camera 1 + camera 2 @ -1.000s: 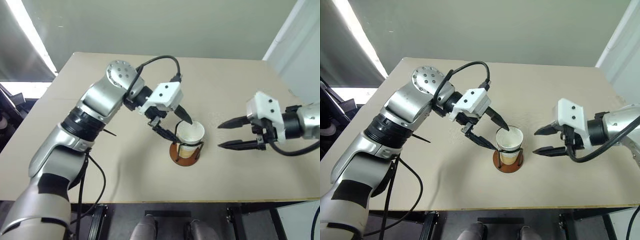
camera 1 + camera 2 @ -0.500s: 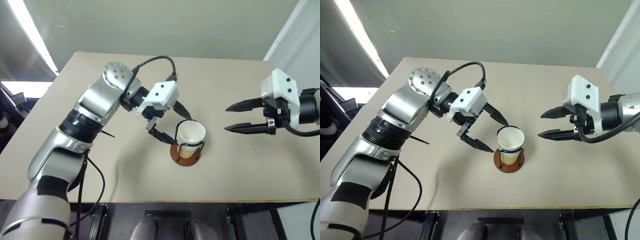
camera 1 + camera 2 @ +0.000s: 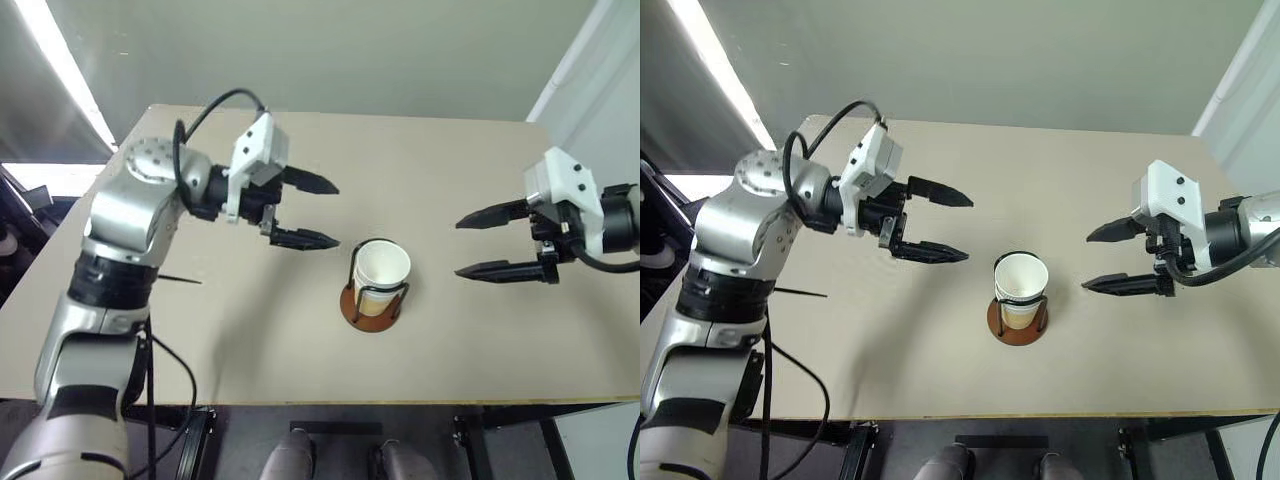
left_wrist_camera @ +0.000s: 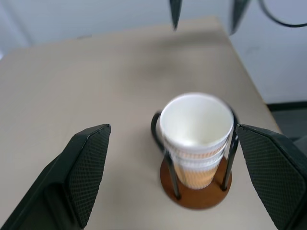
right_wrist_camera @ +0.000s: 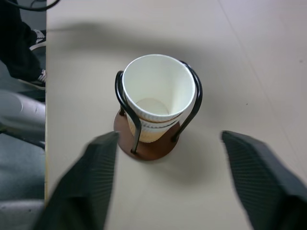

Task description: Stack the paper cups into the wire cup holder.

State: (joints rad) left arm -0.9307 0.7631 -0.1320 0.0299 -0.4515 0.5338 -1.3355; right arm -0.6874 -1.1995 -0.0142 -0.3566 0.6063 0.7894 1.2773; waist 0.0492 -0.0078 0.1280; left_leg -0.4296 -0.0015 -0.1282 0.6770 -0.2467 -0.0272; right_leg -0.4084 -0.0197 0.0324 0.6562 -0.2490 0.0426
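Since a second ago my left gripper (image 3: 310,212) has drawn back from the paper cups (image 3: 381,273), fingers spread. Nested in the wire cup holder (image 3: 371,305), they stand mid-table; my right gripper (image 3: 482,244) gapes too.

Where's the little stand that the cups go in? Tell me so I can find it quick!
Look at the beige table, near the middle of its front half, between the two open grippers. The wire cup holder stands there: a round reddish-brown base with thin black wire loops. It alone has the stacked paper cups nested inside it.
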